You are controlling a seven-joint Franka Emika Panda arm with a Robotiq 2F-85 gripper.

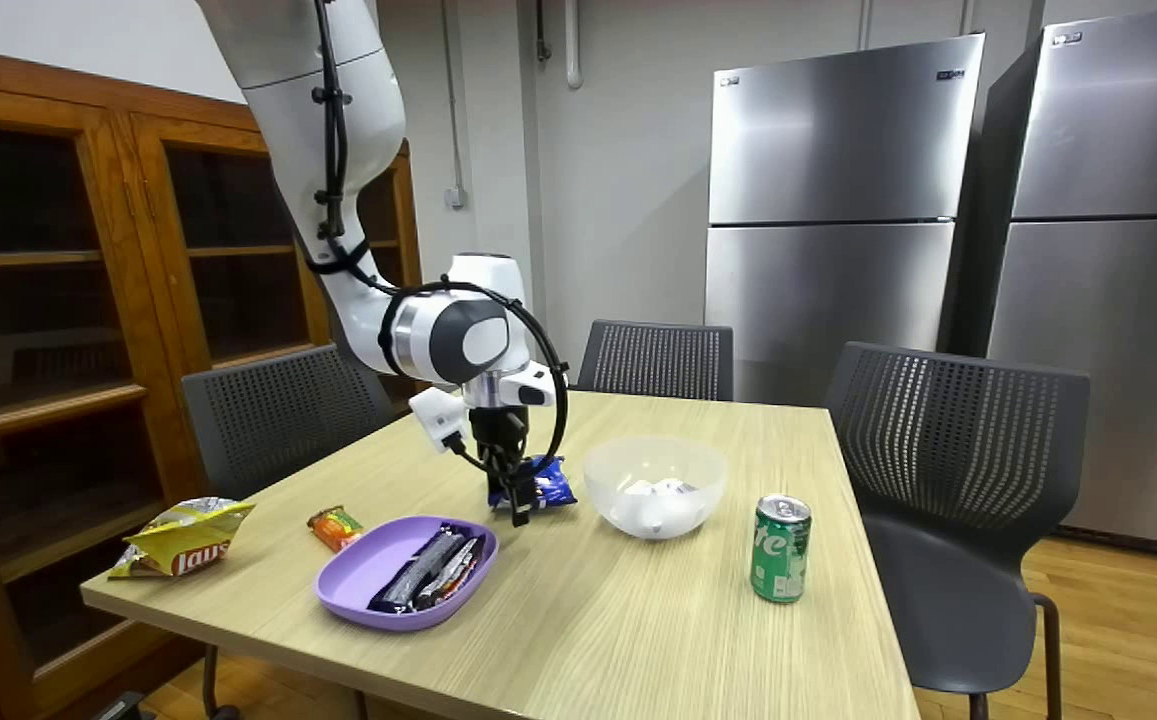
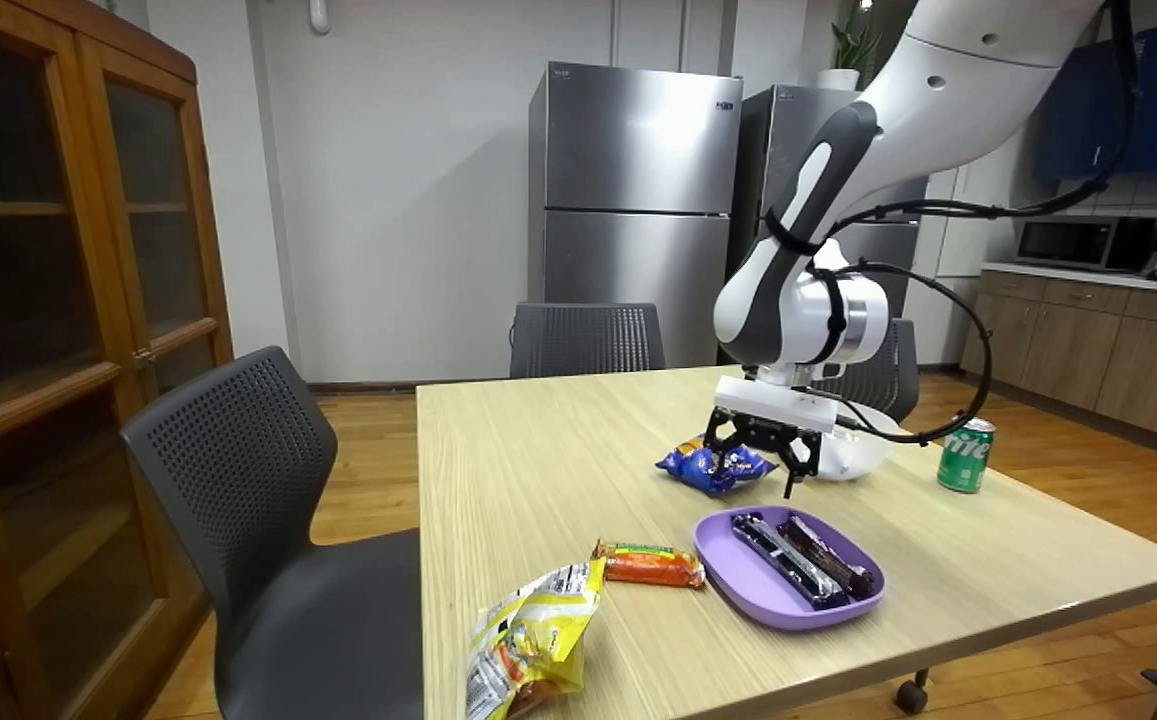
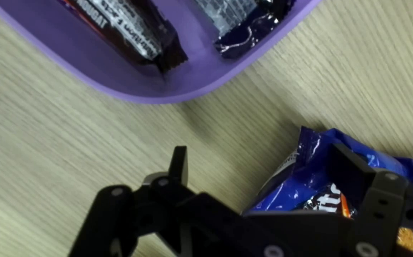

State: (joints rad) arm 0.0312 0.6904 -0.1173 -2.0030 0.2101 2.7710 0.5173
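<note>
Observe gripper [image 3: 259, 151] low over tabletop [image 1: 628, 620], with jaws spread wide. Find blue bag [image 3: 285, 192] closest to it, lying toward the middle of tabletop, in from near edge (camera side). In wrist view, note one fingertip [image 3: 349, 169] across blue bag and the other above tabletop. See one end of blue bag in the gap between. Cannot tell contact from clearance at blue bag.

In both exterior views, see tray [image 2: 738, 570], purple, by near edge, apart from blue bag. Count two dark wrapped bars [image 2: 788, 560] in tray, lying side by side; read NOUGAT on one in wrist view. Log orange pack [image 2: 648, 565] just beside tray, on the side toward left edge. Note chip bag [image 1: 183, 540], yellow, at left near corner. Record bowl [image 1: 606, 500], translucent, near blue bag, toward right edge, holding white contents too unclear to name. Find can [image 1: 780, 550], green, upright near right edge. See chairs [image 1: 948, 430] along left, far and right edges, and two steel fridges [image 1: 838, 140] beyond far edge.
</note>
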